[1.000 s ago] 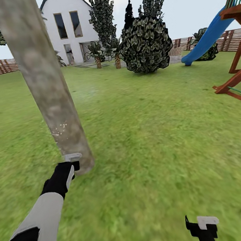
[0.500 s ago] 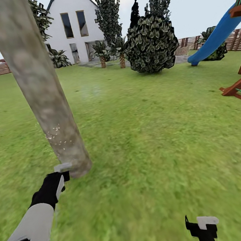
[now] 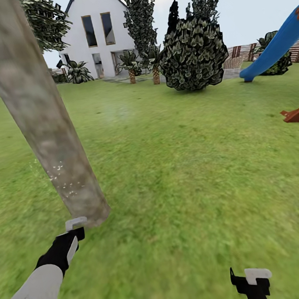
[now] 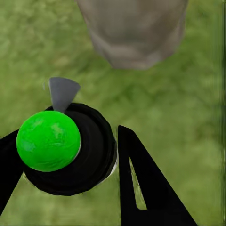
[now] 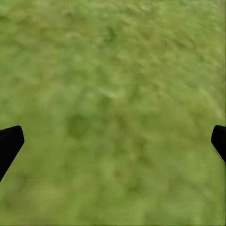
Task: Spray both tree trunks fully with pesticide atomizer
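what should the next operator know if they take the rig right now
Left end effector: shut on the pesticide atomizer, nozzle facing the base of the tree trunk.
Right end effector: open, holding nothing, over the lawn.
Done: atomizer picked up; a small patch of pesticide specks shows low on this trunk.
Left: most of this trunk looks bare, so keep spraying it; then the second tree.
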Available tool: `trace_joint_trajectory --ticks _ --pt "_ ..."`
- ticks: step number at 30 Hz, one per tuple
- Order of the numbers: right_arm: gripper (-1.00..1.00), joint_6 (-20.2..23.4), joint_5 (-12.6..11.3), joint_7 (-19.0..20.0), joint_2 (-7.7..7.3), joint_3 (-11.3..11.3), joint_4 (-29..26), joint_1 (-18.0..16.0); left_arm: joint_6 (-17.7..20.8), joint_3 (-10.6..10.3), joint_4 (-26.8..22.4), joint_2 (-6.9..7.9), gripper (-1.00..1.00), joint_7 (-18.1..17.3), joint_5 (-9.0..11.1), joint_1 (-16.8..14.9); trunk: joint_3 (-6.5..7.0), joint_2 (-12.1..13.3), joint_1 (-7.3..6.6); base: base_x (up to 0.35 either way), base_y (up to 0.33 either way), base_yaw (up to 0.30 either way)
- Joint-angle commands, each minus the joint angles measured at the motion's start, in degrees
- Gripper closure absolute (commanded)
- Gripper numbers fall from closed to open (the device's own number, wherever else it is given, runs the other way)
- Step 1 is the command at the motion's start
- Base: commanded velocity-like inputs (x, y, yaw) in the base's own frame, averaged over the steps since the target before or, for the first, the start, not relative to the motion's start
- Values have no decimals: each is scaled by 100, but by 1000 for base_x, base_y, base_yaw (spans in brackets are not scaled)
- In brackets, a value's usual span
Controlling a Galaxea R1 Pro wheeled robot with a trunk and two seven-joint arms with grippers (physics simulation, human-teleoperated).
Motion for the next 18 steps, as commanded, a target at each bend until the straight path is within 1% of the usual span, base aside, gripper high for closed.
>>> trace_joint_trajectory --ticks 1,4,9,10,12,18 --pt "-100 -10 41 -23 1 -17 5 -5 27 33 -5 -1 100 -12 -58 -3 -5 -2 2 283 -146 5" --pt "-100 -10 39 -23 1 -17 5 -4 26 33 1 -6 100 -6 -57 -3 -5 -2 2 247 -113 114" --pt "-100 -10 39 -23 1 -22 5 -4 33 32 17 -15 100 0 -57 -3 -5 -2 2 25 -9 265" --pt "-100 -10 39 -23 1 -22 5 -4 34 23 93 -16 100 -3 -76 8 -5 -2 2 1 -1 276" --pt "-100 -14 39 -23 1 -19 5 -7 34 7 194 -25 100 -61 -91 22 -5 -2 2 0 -188 86" --pt "-100 -10 42 -23 1 -21 6 -2 36 5 204 -26 100 -69 -84 23 -5 -2 2 0 -266 7"
